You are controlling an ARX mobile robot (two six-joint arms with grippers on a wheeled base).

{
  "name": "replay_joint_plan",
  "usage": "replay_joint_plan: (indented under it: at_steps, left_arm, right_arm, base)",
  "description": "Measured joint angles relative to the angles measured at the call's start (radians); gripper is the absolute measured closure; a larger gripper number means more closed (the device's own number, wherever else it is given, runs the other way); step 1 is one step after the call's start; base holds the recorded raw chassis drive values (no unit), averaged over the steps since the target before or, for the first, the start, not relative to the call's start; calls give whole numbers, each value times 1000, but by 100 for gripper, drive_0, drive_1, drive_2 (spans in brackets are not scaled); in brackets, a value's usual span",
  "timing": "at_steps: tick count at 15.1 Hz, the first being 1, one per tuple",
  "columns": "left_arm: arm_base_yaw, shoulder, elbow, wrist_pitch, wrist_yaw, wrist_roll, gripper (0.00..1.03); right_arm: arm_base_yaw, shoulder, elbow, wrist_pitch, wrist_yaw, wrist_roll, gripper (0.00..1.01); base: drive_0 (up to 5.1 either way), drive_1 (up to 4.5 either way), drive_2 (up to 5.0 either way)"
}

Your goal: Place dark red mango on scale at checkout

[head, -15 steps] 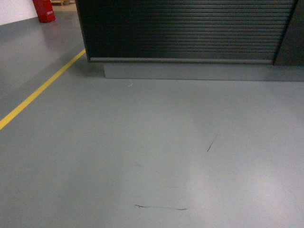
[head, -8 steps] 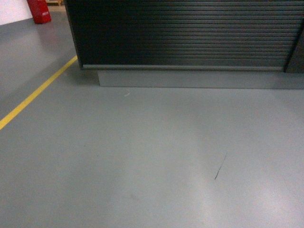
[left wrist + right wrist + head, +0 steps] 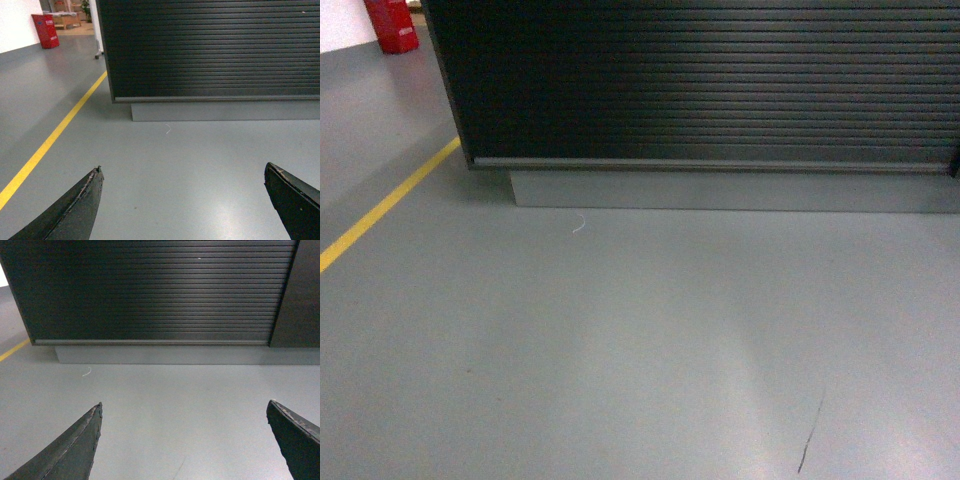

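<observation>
The left end effector (image 3: 182,172) and right end effector (image 3: 184,410) both gape wide with nothing between their fingers, held over grey floor (image 3: 650,330). Ahead of each stands the checkout (image 3: 700,85), its ribbed dark front on a grey plinth (image 3: 720,190). A yellow line (image 3: 55,135) runs left of the left one. Mango and scale are out of view.

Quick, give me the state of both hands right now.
Left hand: open, holding nothing, only grey floor between its fingers.
Right hand: open, holding nothing, facing the dark counter.
</observation>
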Motion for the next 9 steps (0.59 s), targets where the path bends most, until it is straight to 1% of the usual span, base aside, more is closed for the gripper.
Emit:
replay_joint_plan:
  at_steps: [9]
  left_arm:
    - [0,0,0,-1,1,0,5]
  right_arm:
    - [0,0,0,-5,0,0,3]
  base:
    - [6,438,-426]
